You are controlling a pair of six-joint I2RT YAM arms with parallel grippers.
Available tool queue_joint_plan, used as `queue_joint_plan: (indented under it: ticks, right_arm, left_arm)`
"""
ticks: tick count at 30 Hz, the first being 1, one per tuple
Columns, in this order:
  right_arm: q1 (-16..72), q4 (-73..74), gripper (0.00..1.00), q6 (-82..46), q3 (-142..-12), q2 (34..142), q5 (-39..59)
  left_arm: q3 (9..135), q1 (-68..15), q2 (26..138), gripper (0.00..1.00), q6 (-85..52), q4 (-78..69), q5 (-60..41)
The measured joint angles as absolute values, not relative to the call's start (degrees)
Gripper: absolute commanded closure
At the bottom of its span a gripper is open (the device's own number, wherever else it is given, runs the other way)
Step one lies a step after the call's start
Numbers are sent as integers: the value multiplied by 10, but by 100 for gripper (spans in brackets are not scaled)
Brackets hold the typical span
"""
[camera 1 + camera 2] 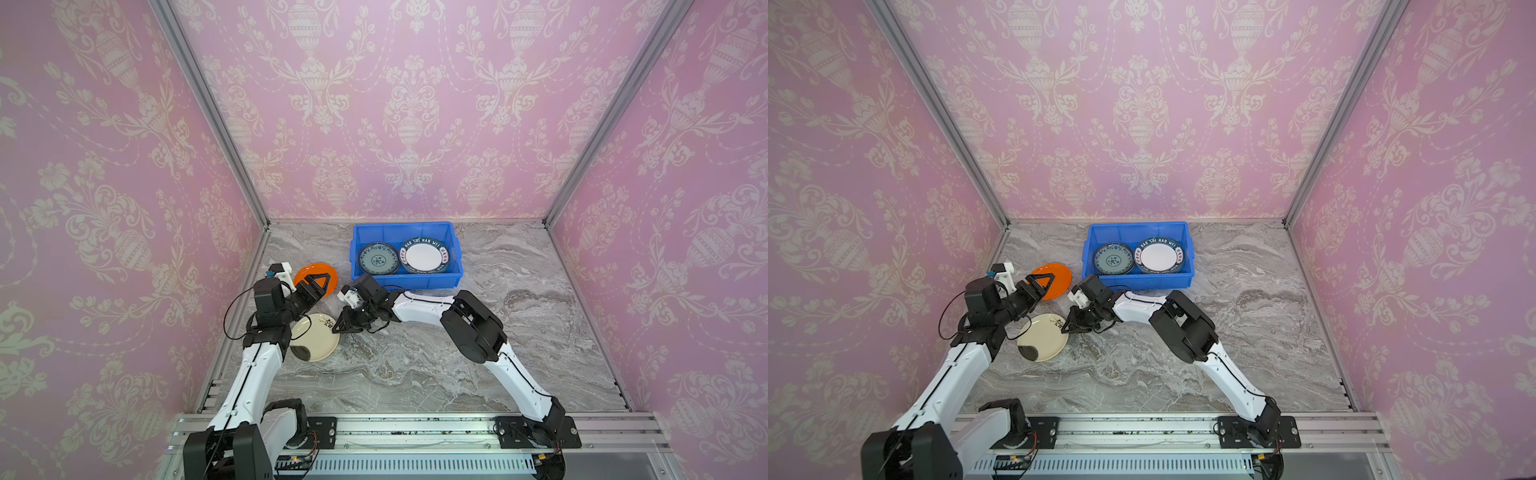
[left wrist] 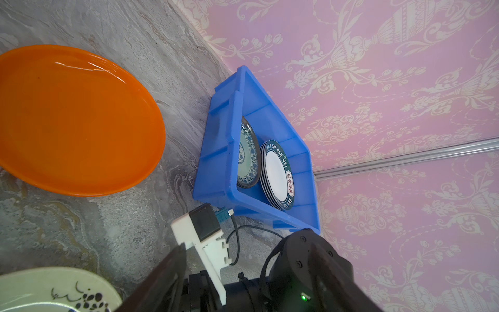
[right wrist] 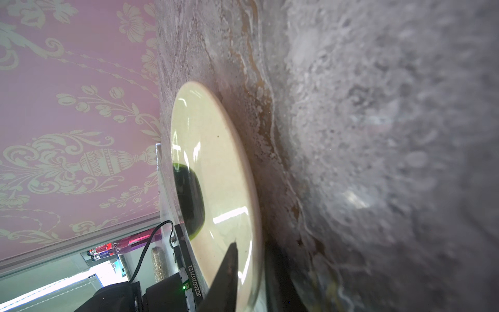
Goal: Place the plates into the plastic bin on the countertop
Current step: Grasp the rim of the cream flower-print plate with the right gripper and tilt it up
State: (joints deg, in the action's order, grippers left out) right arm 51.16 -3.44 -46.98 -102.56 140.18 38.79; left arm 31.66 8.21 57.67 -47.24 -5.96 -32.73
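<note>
Now, grasp step: R gripper point(image 1: 336, 328) straddles cream plate point(image 1: 313, 338) rim, clamp unclear; L gripper point(image 1: 320, 281) open, empty, over orange plate point(image 1: 316, 268). Next, likely: lift to bin point(image 1: 405, 282).

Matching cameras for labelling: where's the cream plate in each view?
Top view: cream plate left of centre, nearer the camera than the orange plate.
Top view: same spot, partly under the left arm.
Left wrist: only a rim arc with black floral marks shows.
Right wrist: seen nearly edge-on, mid-frame.
Shared landmark: the grey marble countertop under it, in all four.
</note>
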Motion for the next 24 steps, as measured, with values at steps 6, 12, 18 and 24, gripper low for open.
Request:
queue_joint_plan:
  ticks: [6, 12, 18, 24]
  right_arm:
    - [514, -42, 87, -463, -1028, 1402, 378]
    - [515, -46, 97, -456, -1028, 1402, 372]
    - [518, -65, 100, -448, -1019, 1390, 366]
    - [517, -156, 100, -405, -973, 1331, 338]
  left_arm:
    - [317, 82, 578, 26, -472, -60, -327]
    - [317, 82, 580, 26, -472, -60, -327]
    - [320, 82, 589, 26, -473, -60, -327]
    - [364, 80, 623, 27, -473, -64, -327]
